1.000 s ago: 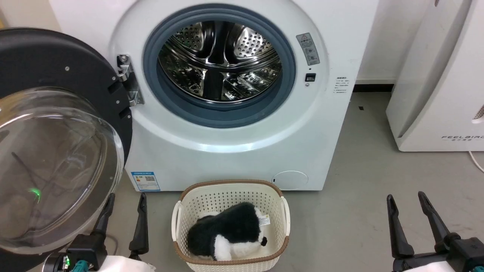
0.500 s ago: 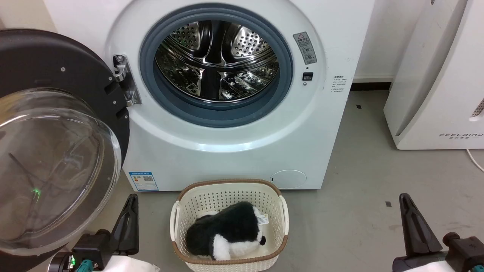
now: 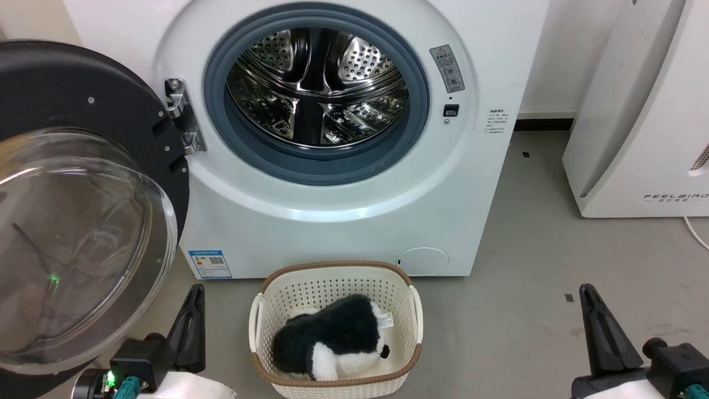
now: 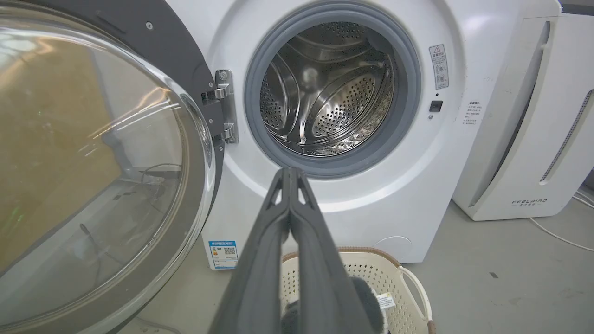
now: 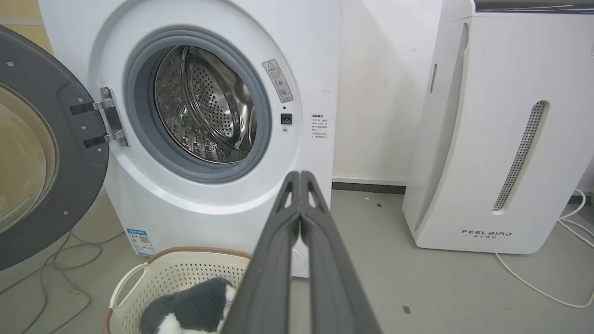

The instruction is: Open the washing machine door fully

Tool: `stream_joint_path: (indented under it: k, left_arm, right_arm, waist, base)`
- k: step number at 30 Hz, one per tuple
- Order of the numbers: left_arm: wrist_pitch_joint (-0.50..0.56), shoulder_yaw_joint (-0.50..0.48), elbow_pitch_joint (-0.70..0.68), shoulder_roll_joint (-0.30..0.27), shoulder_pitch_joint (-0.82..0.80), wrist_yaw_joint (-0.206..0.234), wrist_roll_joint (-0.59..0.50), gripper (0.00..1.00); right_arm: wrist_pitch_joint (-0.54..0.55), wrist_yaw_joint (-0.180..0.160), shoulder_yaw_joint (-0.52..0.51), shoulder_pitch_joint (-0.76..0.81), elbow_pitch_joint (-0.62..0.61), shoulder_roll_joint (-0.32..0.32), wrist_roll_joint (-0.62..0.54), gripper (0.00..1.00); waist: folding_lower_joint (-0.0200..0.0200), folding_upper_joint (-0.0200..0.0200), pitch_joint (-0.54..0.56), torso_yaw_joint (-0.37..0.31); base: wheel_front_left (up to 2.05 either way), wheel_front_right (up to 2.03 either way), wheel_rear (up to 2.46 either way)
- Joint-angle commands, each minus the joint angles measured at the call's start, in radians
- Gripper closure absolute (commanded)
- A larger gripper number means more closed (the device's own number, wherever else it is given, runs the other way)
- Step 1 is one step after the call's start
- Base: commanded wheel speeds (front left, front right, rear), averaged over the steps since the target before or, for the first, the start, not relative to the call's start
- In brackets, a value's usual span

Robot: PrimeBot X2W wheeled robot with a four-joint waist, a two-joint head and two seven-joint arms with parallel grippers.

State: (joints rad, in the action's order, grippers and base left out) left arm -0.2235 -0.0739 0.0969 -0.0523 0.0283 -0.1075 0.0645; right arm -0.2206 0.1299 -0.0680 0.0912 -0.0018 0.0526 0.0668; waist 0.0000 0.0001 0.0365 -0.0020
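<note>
Washing machine door [image 3: 83, 210]: swung wide.
Left gripper [image 4: 290, 174]: tips seen pressed together in wrist view, empty.
Right gripper [image 5: 300, 176]: likewise.

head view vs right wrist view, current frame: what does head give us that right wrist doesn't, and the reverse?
Head view's extras: the left gripper, shut, low left beside the open washing machine door; the whole basket, with the plush toy face and all.
Right wrist view's extras: the FEELBIRD appliance, its front seen up to the dark top.
Shared: the washing machine, door wide open on the left, the empty drum, basket and toy, and the right gripper, shut.
</note>
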Motion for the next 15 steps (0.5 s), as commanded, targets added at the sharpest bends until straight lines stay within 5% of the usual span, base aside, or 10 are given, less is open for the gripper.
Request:
stream_joint_path:
  k: [1,15]
  left_arm:
    - [0.005,0.003,-0.006,0.000,-0.005,0.005,-0.004,1.00]
    - [0.034,0.012,-0.019,0.001,-0.008,0.019,-0.013,1.00]
  right_arm:
    - [0.007,0.000,0.003,-0.012,0.000,0.000,-0.009,1.00]
    - [0.036,0.000,0.012,-0.023,0.000,-0.001,-0.017,1.00]
  waist:
    - [0.0000,-0.0001,0.000,0.000]
    - [0.0000,-0.0001,-0.005,0.000]
  base:
    - [0.00,0.00,0.00]
    - [0.00,0.00,0.00]
